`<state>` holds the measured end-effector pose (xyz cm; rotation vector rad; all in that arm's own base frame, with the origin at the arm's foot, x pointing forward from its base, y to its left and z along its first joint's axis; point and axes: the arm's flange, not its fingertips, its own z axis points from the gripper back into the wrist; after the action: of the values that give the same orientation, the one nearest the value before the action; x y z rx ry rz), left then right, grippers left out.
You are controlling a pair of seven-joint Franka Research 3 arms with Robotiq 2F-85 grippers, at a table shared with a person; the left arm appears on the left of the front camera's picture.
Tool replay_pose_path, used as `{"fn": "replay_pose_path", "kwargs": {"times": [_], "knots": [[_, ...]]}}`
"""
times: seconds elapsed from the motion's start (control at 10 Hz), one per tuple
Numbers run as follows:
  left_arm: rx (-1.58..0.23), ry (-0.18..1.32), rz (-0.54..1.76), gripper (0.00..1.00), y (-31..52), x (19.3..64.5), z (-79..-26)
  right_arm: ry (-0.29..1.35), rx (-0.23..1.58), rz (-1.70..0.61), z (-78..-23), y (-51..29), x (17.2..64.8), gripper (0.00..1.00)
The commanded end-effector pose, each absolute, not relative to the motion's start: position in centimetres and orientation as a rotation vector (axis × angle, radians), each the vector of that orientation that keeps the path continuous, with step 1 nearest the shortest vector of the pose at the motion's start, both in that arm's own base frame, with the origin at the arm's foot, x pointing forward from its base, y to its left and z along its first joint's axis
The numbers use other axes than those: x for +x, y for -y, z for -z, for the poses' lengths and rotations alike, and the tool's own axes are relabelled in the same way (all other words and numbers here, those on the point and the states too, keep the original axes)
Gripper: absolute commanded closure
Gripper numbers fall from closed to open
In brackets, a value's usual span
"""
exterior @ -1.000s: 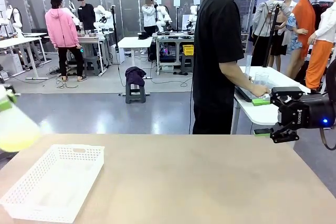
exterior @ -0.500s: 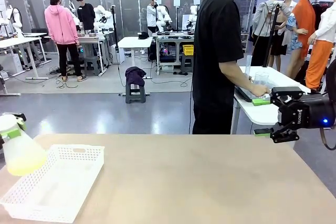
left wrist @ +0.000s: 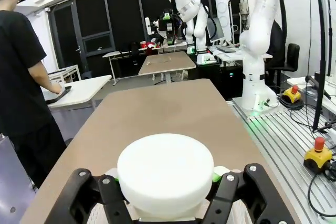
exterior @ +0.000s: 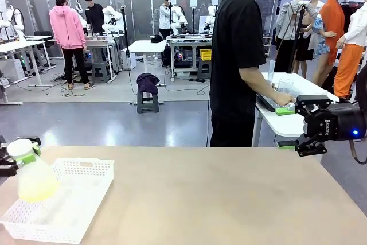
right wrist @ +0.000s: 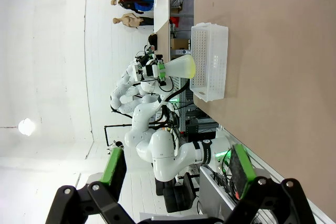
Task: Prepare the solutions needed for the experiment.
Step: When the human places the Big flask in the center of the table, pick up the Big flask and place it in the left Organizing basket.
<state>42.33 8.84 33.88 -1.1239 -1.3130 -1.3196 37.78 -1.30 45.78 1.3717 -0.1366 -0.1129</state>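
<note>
The left gripper (exterior: 19, 154) sits at the picture's left edge in the front view, its body cut off by the frame; its fingers (left wrist: 216, 174) are clamped on the neck of the conical flask (exterior: 33, 175), just below the white cap (left wrist: 165, 174). From the left wrist camera the cap hides everything beneath it, so the flask body and its contents cannot be seen there. In the front view the solutions (exterior: 38, 189) tint the wide base pale yellow-green, below the fingers and over the left side of the white basket (exterior: 80, 196) on the desk (exterior: 218, 199); whether the base touches the basket cannot be told. The right gripper (exterior: 289, 127) hangs past the desk's far right edge, fingers (right wrist: 114, 166) spread apart, nothing between them. The person (exterior: 238, 55) stands beyond the desk, head cropped, hand on another table.
</note>
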Motion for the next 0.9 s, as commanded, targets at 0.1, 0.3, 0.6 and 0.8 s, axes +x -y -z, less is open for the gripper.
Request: {"fn": "replay_pose_path", "kwargs": {"times": [0.1,0.3,0.6,0.8], "knots": [[-1.124,1.303,1.342,1.0,-7.8,43.6,-32.7,0.137,1.373,0.107,-46.0,1.4,37.8,0.0],[-1.133,1.283,1.331,1.0,-7.2,44.2,-31.6,0.137,1.373,0.107,-46.0,1.4,37.8,0.0],[-1.151,1.238,1.322,1.0,-6.2,45.2,-29.6,0.137,1.373,0.107,-46.0,1.4,37.8,0.0],[-1.159,1.221,1.324,1.0,-5.3,45.9,-27.8,0.137,1.373,0.107,-46.0,1.4,37.8,0.0]]}}
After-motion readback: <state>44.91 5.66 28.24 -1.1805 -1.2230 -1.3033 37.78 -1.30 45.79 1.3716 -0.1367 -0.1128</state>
